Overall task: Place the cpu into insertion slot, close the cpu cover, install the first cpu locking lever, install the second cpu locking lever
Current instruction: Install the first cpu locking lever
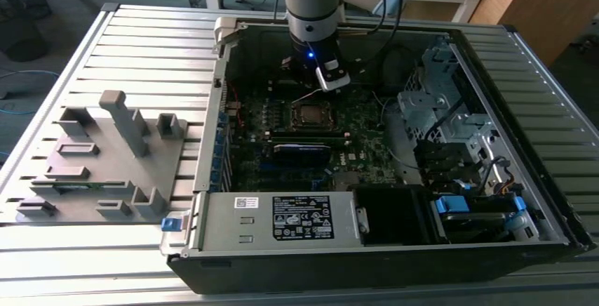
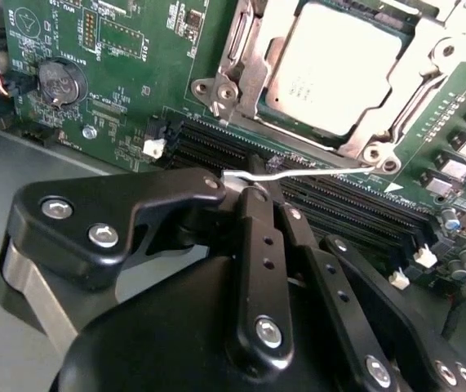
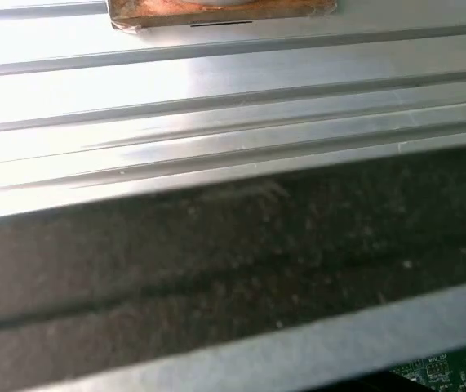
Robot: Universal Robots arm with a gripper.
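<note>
Dull silver-grey cpu (image 2: 335, 69), shiny silver cpu cover (image 2: 253, 77), dark green motherboard (image 2: 126, 57) with white print, matte black gripper (image 2: 245, 186), thin silver locking lever (image 2: 330, 169) at its tips.

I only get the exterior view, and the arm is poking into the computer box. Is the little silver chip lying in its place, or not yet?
Observer: It is. In the second wrist view the cpu lies flat on the motherboard, with the cpu cover down around it.
Operator: What is the arm doing in there?
Observer: The gripper is at the bent end of a thin locking lever. The lever runs along the cover's edge, next to the memory slots. I cannot tell whether that lever is latched.
</note>
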